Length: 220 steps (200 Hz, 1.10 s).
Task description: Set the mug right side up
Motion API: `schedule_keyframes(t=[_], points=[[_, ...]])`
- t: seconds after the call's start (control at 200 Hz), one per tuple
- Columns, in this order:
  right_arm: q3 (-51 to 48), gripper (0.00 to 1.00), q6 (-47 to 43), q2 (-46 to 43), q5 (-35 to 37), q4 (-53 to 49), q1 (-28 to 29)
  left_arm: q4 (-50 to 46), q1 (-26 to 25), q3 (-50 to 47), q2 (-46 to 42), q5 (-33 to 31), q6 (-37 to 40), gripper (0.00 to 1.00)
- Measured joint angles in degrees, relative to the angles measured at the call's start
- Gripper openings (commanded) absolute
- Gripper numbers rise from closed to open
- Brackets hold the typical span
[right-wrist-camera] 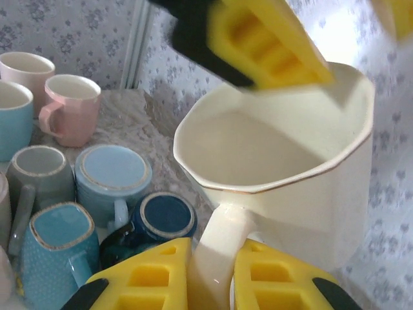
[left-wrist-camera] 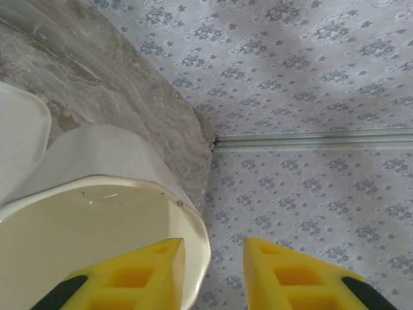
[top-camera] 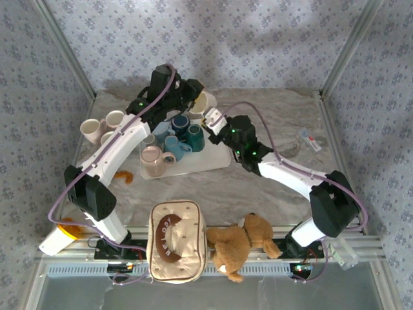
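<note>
The cream mug (top-camera: 206, 103) is held up above the back of the table, just behind the tray, with its mouth facing up. In the right wrist view the mug (right-wrist-camera: 284, 161) shows its hollow inside, and my right gripper (right-wrist-camera: 213, 281) is shut on its handle (right-wrist-camera: 222, 248). My left gripper (left-wrist-camera: 213, 271) is open astride the mug's rim (left-wrist-camera: 193, 226). One yellow finger (left-wrist-camera: 129, 278) is inside the mug and the other finger (left-wrist-camera: 290, 271) stands clear outside it. From above, the left gripper (top-camera: 191, 95) and the right gripper (top-camera: 214, 118) meet at the mug.
A white tray (top-camera: 206, 161) holds several mugs, some upside down: light blue (right-wrist-camera: 113, 174), dark blue (right-wrist-camera: 164, 216), teal (top-camera: 195, 135), pink (top-camera: 153, 160). More cups (top-camera: 97, 126) stand at the left. A quilted bag (top-camera: 177, 240) and teddy bear (top-camera: 239, 245) lie at the near edge.
</note>
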Motion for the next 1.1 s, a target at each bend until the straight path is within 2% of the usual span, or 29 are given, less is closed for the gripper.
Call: schedule_keyframes(t=[0.14,0.32,0.49,0.66,0.819,1.099], points=[[-1.4,0.05,6.3,-0.3,-2.3,-1.2,-3.5,0.8,0.1,0.0,0.0,0.7,-0.3,0.50],[-2.6,0.04,12.1,-0.9,-4.2,-1.3,-5.6,1.0,0.8,0.0,0.0,3.2,0.2,0.52],[-4.0,0.04,17.1,-1.0,-6.3,0.3,-8.1,0.9,1.7,0.0,0.0,6.2,4.5,0.54],[-4.2,0.06,21.3,-1.0,-7.5,0.4,-11.5,0.6,3.0,-0.5,-0.1,10.5,12.0,0.54],[-4.2,0.06,24.9,0.1,-9.6,2.8,-15.2,0.4,5.3,-5.7,-1.0,15.1,21.0,0.55],[-2.9,0.06,30.4,10.8,-13.2,9.6,-21.6,-5.2,8.1,-9.1,-1.6,20.2,41.3,0.59]])
